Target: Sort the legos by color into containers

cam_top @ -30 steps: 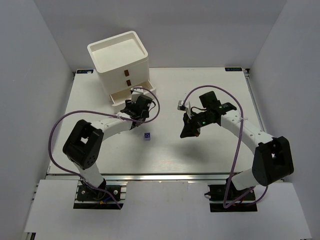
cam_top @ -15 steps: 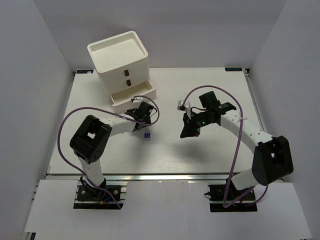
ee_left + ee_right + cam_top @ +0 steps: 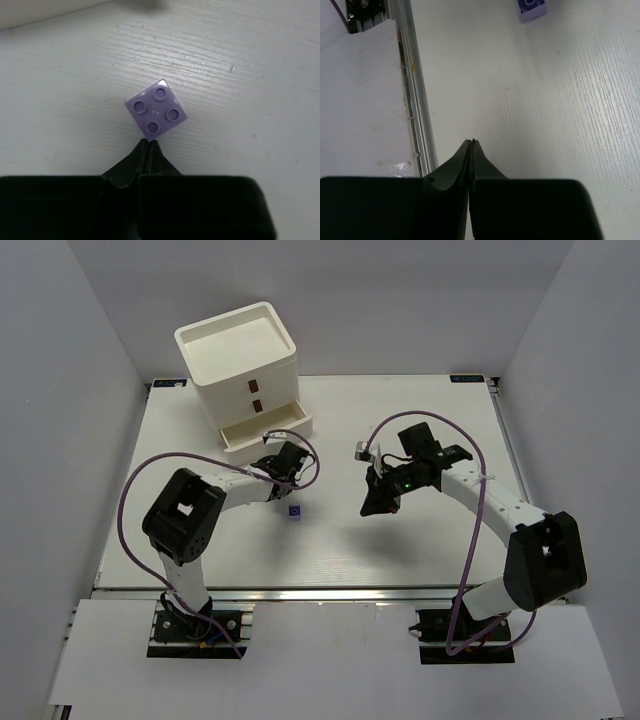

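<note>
Your left gripper (image 3: pixel 148 144) had its 2 fingers pressed together with nothing between them. Their tip sat right by the near corner of the purple brick (image 3: pixel 156 108); you could not tell if it touched. The brick lay flat on the table (image 3: pixel 260 75) with its 4 bumps up, and nothing held it. Your right gripper (image 3: pixel 471 143) was pressed together too, empty, over bare table. Its camera cut the brick off at the top edge. From above, the white drawer box (image 3: pixel 252 378) stood at the back left with its bottom drawer (image 3: pixel 272 438) pulled out. What lay inside was too small to see, and the left fingers hid under their own arm.
</note>
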Controlling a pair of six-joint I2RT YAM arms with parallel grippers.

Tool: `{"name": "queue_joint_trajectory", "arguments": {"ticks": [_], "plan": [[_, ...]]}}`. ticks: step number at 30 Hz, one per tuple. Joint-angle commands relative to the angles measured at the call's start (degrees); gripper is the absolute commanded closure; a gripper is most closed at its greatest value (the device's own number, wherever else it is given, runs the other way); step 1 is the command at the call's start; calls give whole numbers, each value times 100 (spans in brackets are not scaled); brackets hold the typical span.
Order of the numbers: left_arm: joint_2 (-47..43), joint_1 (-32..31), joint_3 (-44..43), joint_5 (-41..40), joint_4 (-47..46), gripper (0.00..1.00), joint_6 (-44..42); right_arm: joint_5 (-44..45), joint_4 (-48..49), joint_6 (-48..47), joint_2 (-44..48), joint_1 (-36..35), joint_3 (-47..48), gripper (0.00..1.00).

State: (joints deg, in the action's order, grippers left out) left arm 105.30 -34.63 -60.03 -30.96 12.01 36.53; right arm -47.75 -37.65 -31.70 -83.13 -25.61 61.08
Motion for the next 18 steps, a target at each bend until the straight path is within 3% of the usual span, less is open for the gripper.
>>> {"name": "queue_joint_trajectory", "arguments": {"ticks": [1, 3, 10, 11, 12, 13, 16, 18], "plan": [[-518, -17, -70, -77, -23, 94, -304, -86, -111, -38, 16, 20, 229, 100], [-729, -69, -27, 2, -76, 100, -654, -86, -111, -38, 25, 21, 229, 100], [-1652, -70, 79, -59, -85, 100, -1236, -86, -102, -38, 8, 21, 229, 100], [-1679, -70, 70, -77, -15, 91, -1245, -86, -111, -38, -1, 21, 229, 100], [-1670, -18, 62, -68, 12, 91, -1228, -86, -111, -38, -10, 3, 238, 100], [-1644, -17, 35, -51, 55, 66, -1202, -94, -102, -38, -19, 3, 238, 100], [-1416, 35, 26, 116, 108, 35, -1114, -86, -111, -38, -27, 3, 229, 100], [-1196, 35, 0, 309, 65, 29, -1087, -77, -111, -38, -28, 3, 229, 100]]}}
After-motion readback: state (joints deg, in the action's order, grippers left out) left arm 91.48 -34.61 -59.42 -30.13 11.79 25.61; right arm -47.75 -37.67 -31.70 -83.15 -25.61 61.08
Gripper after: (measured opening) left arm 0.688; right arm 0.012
